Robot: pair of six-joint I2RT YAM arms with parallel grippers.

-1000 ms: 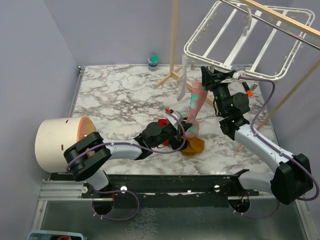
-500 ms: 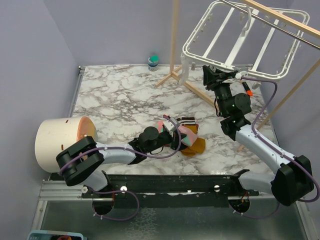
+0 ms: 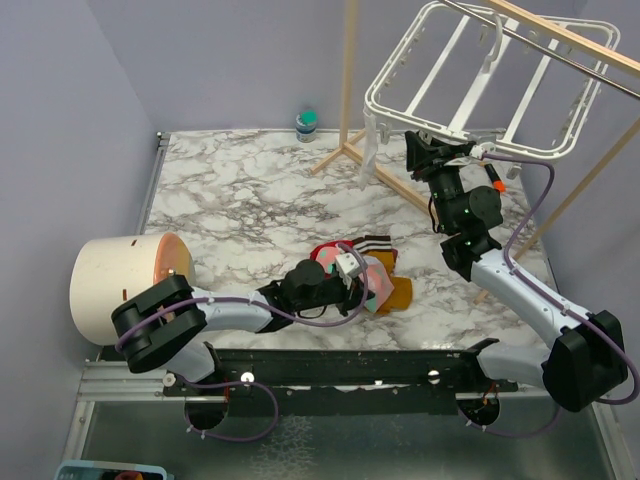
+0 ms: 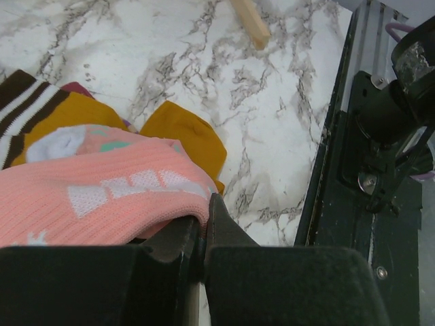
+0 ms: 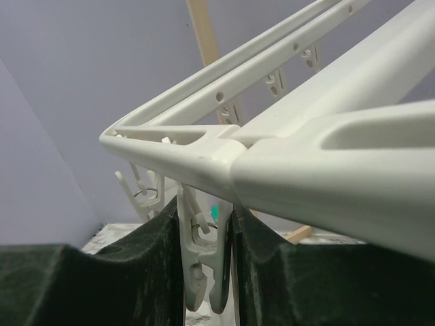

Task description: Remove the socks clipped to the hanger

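The white hanger (image 3: 400, 55) hangs tilted from the wooden rack at the back right. My right gripper (image 3: 425, 145) is raised to its near edge. In the right wrist view that gripper (image 5: 207, 258) is shut on a white clip (image 5: 204, 251) under the hanger's corner (image 5: 306, 156), and no sock is in the clip. A pile of socks lies on the marble: pink with teal (image 3: 375, 272), mustard (image 3: 398, 292), striped (image 3: 375, 243) and red (image 3: 325, 252). My left gripper (image 3: 352, 268) sits low at the pile. Up close, the left gripper (image 4: 204, 221) is shut on the pink sock's (image 4: 102, 197) hem, above the mustard sock (image 4: 187, 132).
A cream round container (image 3: 115, 285) lies on its side at the left. A small jar with a teal lid (image 3: 307, 123) stands at the back. The wooden rack's legs (image 3: 350, 150) rest on the table. A black rail (image 4: 367, 170) runs along the near edge.
The pink sock, stretched from the hanger to my left gripper a second ago, has come free and now lies on the pile. The left gripper moved nearer. The right gripper stayed.
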